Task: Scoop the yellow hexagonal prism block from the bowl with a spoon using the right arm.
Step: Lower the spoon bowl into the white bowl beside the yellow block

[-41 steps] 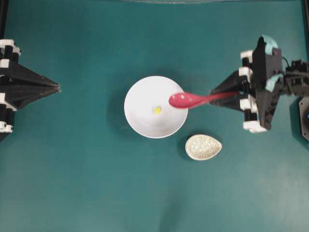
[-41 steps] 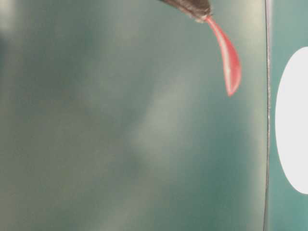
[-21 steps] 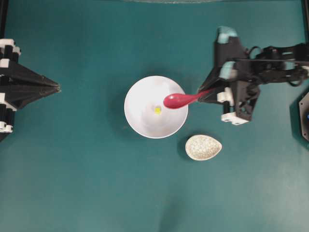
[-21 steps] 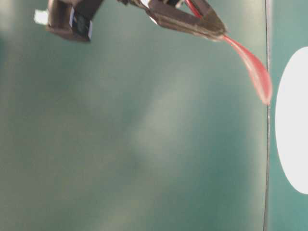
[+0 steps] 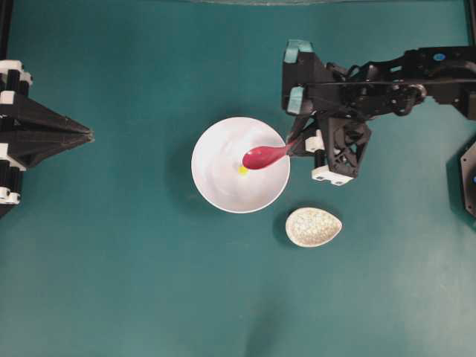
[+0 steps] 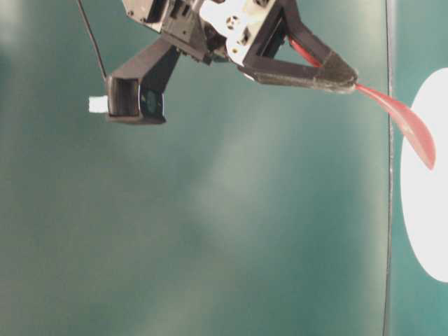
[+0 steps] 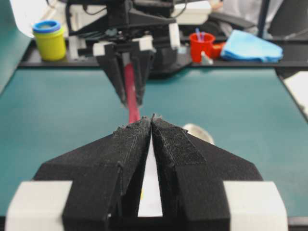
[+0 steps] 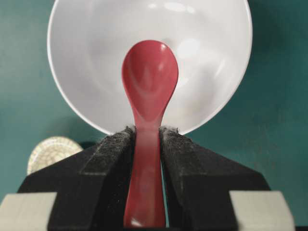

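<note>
Yellow block (image 5: 242, 170) in bowl (image 5: 216, 186), just beside spoon (image 5: 260, 156) scoop

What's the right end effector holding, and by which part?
The right end effector holds the spoon by its handle; the left end effector holds nothing.

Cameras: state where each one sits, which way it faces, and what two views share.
Overhead: above the table, facing down; both arms, bowl, yellow block.
Table-level: low, image rotated; right gripper and spoon.
Left wrist: behind the shut left gripper, facing the right arm across the table.
Right wrist: behind the right gripper, looking along the spoon into the bowl.
All four show the spoon.
</note>
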